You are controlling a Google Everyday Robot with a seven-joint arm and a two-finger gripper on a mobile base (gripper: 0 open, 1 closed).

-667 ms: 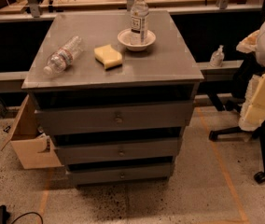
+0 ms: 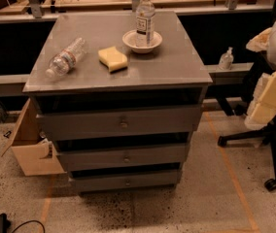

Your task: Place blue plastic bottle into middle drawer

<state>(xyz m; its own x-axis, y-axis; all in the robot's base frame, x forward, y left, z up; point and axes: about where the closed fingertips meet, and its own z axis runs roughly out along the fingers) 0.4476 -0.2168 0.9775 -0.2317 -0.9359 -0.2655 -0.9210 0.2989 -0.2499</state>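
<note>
The blue plastic bottle (image 2: pixel 145 13), clear with a white cap and a dark blue-and-white label, stands upright in a white bowl (image 2: pixel 142 42) at the back of the grey cabinet top (image 2: pixel 177 67). The middle drawer (image 2: pixel 126 157) is the second of three grey fronts and looks pushed in, as do the top drawer (image 2: pixel 123 123) and the bottom drawer (image 2: pixel 127 182). My gripper (image 2: pixel 273 97) is the pale cream shape at the right edge, level with the cabinet top and well to the right of it, away from the bottle and holding nothing I can see.
A clear bottle with a red-and-white label (image 2: pixel 66 58) lies on its side at the left of the top. A yellow sponge (image 2: pixel 112 58) lies beside the bowl. A cardboard box (image 2: pixel 31 149) stands left of the cabinet. An office chair base (image 2: pixel 269 140) is on the right.
</note>
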